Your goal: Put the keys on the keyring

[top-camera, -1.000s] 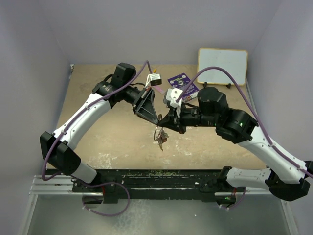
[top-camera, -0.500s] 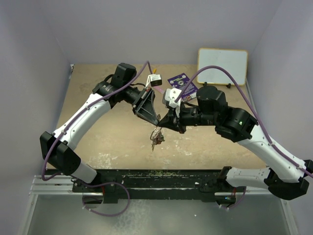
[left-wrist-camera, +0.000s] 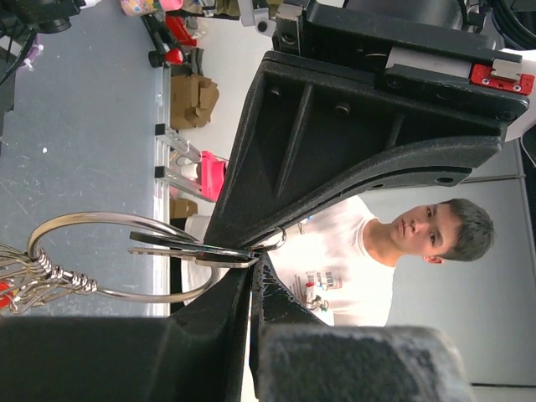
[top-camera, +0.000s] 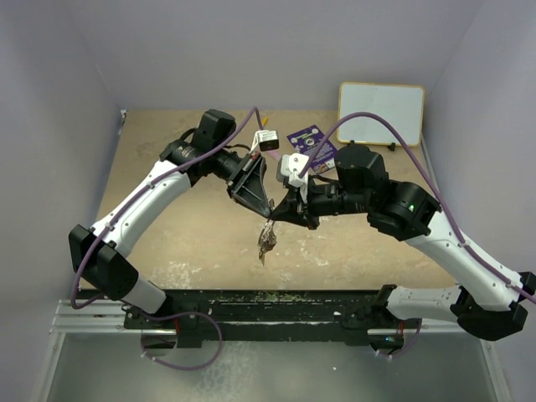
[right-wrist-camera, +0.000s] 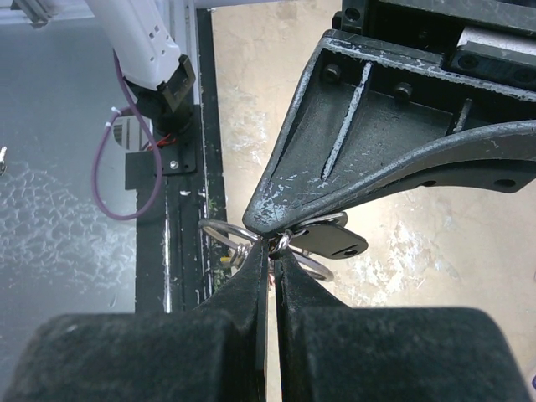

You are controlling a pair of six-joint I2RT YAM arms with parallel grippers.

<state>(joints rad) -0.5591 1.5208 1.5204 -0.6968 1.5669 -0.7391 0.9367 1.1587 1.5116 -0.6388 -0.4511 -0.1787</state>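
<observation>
Left arm [top-camera: 138, 205] reaches up from its base, elbow bent, forearm angled in toward the table's middle. Right arm [top-camera: 435, 239] mirrors it from the other side, wrist turned left. Both wrists are raised above the table. Left gripper [top-camera: 268, 206]: jaws pressed together, pinching the keyring [left-wrist-camera: 188, 249] at the fingertips [left-wrist-camera: 239, 293]. Right gripper [top-camera: 279, 214]: jaws fully closed, its tips touching the left gripper's tips.

Free worktop [top-camera: 201, 243] lies at 5 and 7 o'clock. Left arm [top-camera: 146, 193], right arm [top-camera: 444, 247] and keys [top-camera: 266, 241] block the centre; whiteboard [top-camera: 381, 113] stands at 1 o'clock.
</observation>
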